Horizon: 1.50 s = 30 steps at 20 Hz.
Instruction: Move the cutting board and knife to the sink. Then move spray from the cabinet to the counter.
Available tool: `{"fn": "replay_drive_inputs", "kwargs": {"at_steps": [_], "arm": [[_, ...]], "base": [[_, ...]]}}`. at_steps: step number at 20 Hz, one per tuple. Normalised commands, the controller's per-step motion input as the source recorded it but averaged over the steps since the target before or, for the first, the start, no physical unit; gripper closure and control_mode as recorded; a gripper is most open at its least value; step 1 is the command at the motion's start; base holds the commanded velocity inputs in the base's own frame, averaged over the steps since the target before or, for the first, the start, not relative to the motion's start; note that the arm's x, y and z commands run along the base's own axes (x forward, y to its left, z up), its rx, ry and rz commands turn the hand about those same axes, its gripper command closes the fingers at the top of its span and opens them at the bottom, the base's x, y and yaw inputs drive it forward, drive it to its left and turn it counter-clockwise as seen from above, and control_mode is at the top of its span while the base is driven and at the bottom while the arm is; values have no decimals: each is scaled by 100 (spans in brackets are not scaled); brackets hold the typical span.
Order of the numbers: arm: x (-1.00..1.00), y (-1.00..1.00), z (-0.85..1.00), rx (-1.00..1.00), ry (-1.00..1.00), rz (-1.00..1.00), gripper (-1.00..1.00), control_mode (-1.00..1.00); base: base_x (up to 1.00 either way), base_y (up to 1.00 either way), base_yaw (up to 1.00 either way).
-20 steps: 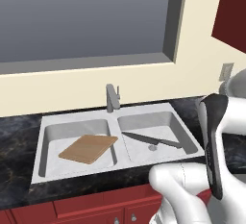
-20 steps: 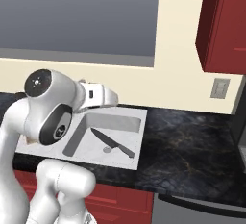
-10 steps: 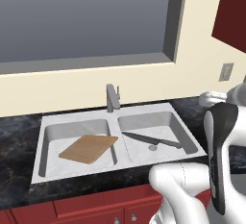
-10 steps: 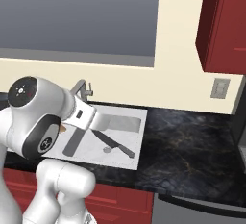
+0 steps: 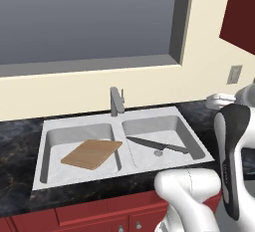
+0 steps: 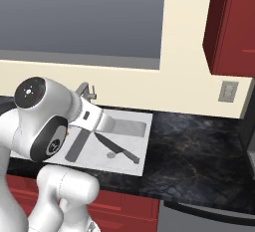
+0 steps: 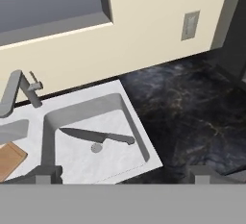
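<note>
- Your claw [image 7: 125,172] shows just its two dark tips at the hand view's bottom edge, spread fully wide and holding nothing.
- The dark-bladed, grey-handled kitchen knife [image 7: 96,135] lies beyond them in the right basin of the steel double sink [image 5: 199,149], untouched.
- The light-tan wooden cutting board [image 5: 92,153] rests in the left basin, cut off in the hand view.
- Above the black veined stone table [image 6: 199,151], the dark red wall cabinet [image 6: 234,24] runs out of frame; you cannot see inside.

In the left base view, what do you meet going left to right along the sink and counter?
Light-tan wooden cutting board in the left basin → grey metal faucet → dark-bladed, grey-handled kitchen knife in the right basin → black veined stone counter → white wall outlet plate.
</note>
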Motion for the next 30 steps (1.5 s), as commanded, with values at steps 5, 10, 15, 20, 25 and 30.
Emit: {"fn": "replay_drive_inputs", "kwargs": {"at_steps": [5, 10, 15, 20, 25, 30], "arm": [[0, 0, 0, 0, 0, 0, -100, 100], [0, 0, 0, 0, 0, 0, -100, 100], [0, 0, 0, 0, 0, 0, -100, 100], [0, 0, 0, 0, 0, 0, -100, 100], [0, 0, 0, 0, 0, 0, -100, 100], [0, 0, 0, 0, 0, 0, -100, 100]], "base": [[-10, 0, 2], [-72, 0, 10], [-94, 0, 19], [-62, 4, 18], [-5, 37, 34], [0, 51, 76]]}}
